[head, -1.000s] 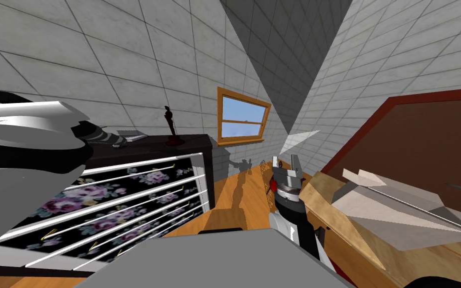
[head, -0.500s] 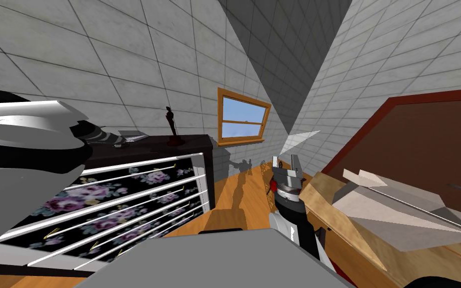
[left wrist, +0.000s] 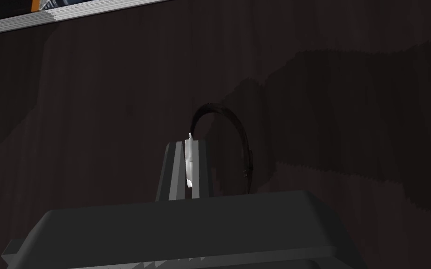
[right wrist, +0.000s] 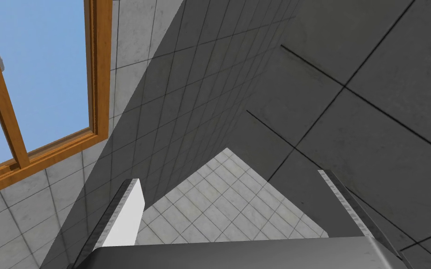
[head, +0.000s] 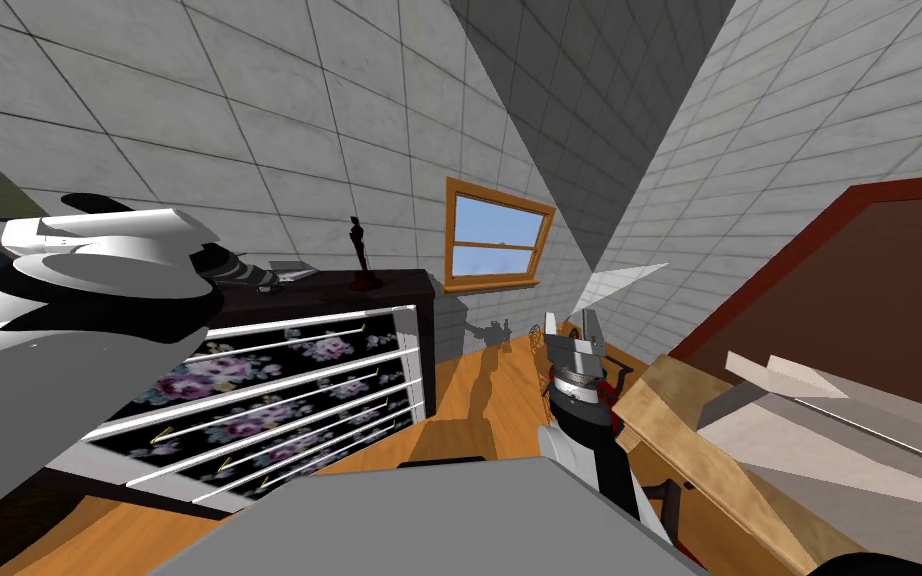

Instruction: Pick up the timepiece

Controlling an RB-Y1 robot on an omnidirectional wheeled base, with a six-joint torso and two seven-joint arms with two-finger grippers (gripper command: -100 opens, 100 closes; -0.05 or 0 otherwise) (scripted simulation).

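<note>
Firmly at the far left, the left gripper (left wrist: 187,143) is clamped on the watch (left wrist: 189,163), which sits right between its fingers (left wrist: 172,173) above the dark top of the dresser (head: 349,296), near that top's left end. In the left wrist view both blades stand close together and press the sides of the watch's pale, whitish body, seen edge-on, whose tip pokes just past the blade tips. From that body a thin dark strap (left wrist: 238,128) curves out in an open loop to one side of the blades, against the dark wood grain. I cannot tell whether the strap touches the dresser top or hangs just clear of it. Beyond the watch, further along the top, lies a flat book (head: 292,268) with white page edges; no writing on it can be read. Further right on the top stands a slim dark statuette (head: 359,252), upright, well apart from the watch. Below them the drawer fronts carry a purple flower print with white rails. Further right, low and near the middle of the head view, the right gripper (right wrist: 231,176) points upward with its blades spread wide, holding nothing.
</note>
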